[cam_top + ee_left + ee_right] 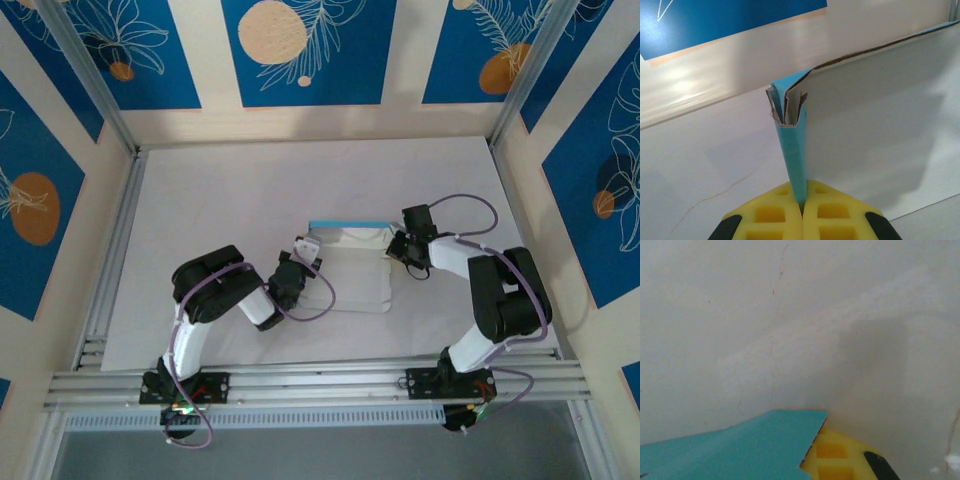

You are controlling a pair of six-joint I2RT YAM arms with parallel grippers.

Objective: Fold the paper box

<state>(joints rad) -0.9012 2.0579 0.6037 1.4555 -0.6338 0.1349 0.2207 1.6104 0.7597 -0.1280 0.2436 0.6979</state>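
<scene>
Paper box point(350, 272) sits mid-table, far wall raised. Your left gripper point(802, 209) is clamped tight on the doubled blue corner flap; the right gripper point(403, 247), also closed, seems to pinch the opposite flap. Turn both corners inward evenly, without skewing the wall.

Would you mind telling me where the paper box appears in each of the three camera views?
Top external: the paper box lies at the centre of the white table.
Left wrist: its white panel stands at right; the left gripper pinches its blue corner fold.
Right wrist: its light-blue flap sits bottom left.
Shared landmark: the box's light-blue side against the white table.
</scene>
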